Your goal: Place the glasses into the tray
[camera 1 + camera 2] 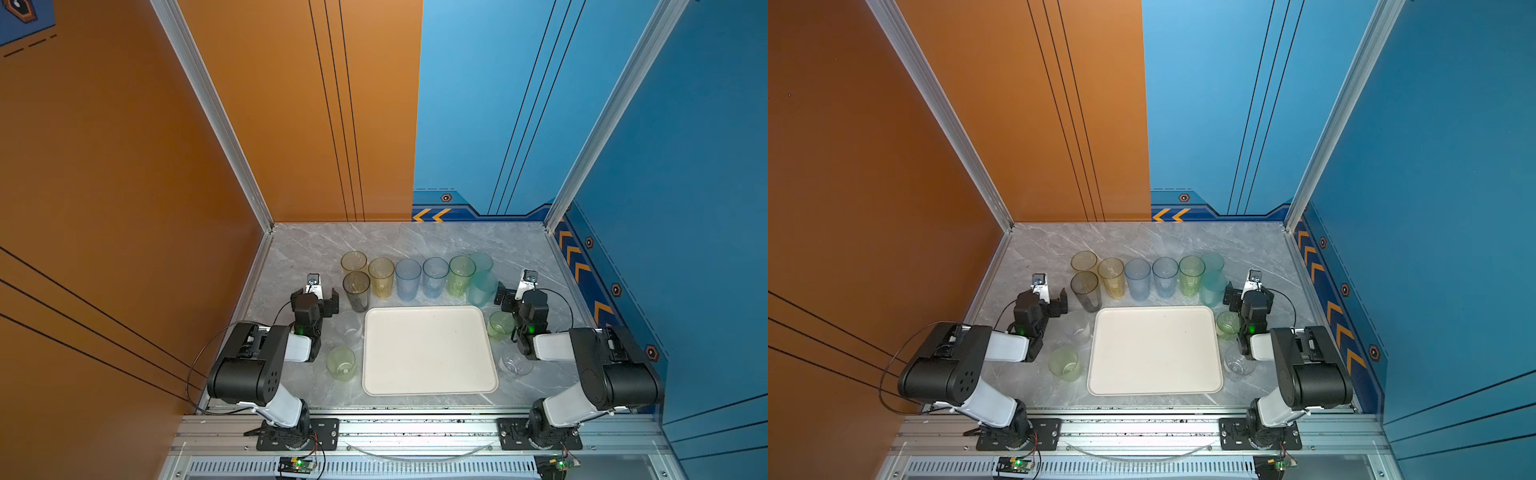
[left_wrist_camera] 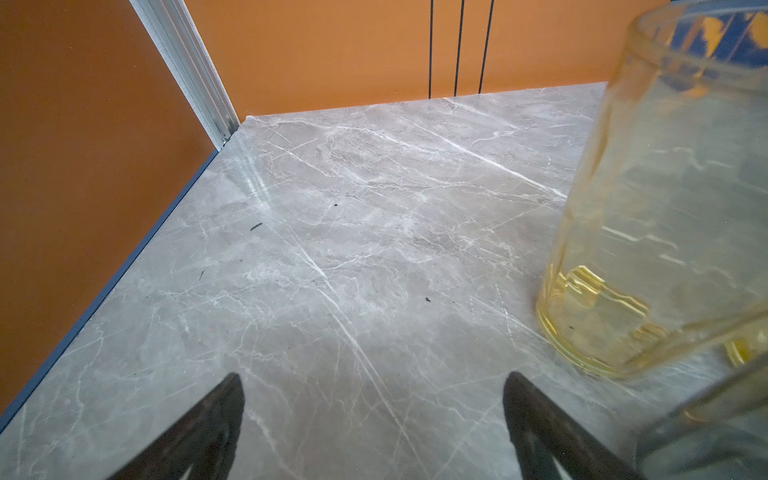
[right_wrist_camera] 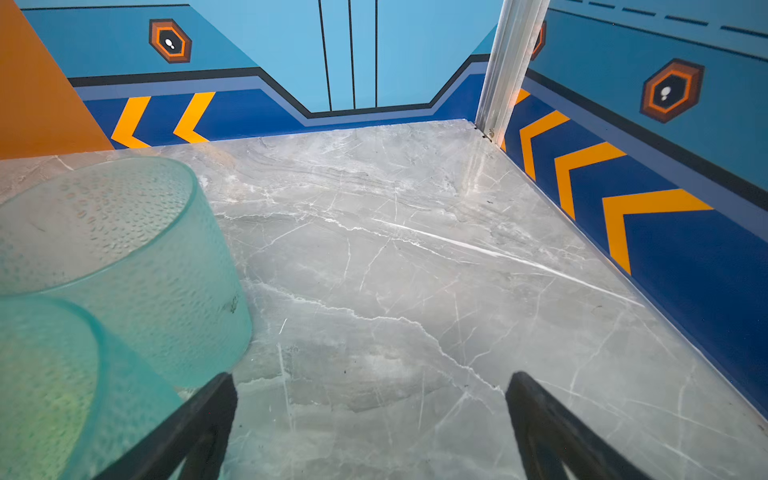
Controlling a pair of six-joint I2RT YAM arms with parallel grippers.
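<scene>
The cream-white tray [image 1: 430, 351] [image 1: 1154, 351] lies empty in the middle. Several tinted glasses stand in a row behind it, from yellow [image 1: 353, 262] and smoky grey [image 1: 356, 291] through blue [image 1: 408, 279] to teal [image 1: 482, 289]. On each side of the tray stand a short green glass [image 1: 341, 363] [image 1: 500, 325] and a clear one [image 1: 348, 328] [image 1: 515, 361]. My left gripper [image 1: 316, 297] [image 2: 374, 378] is open over bare table beside the yellow glass [image 2: 665, 208]. My right gripper [image 1: 521, 293] [image 3: 372, 376] is open, empty, next to the teal glasses [image 3: 124, 249].
Orange walls close the left and back left, blue walls the back right and right. Aluminium posts [image 1: 266, 216] [image 1: 552, 216] stand in the back corners. An aluminium rail [image 1: 415, 428] with both arm bases runs along the front edge.
</scene>
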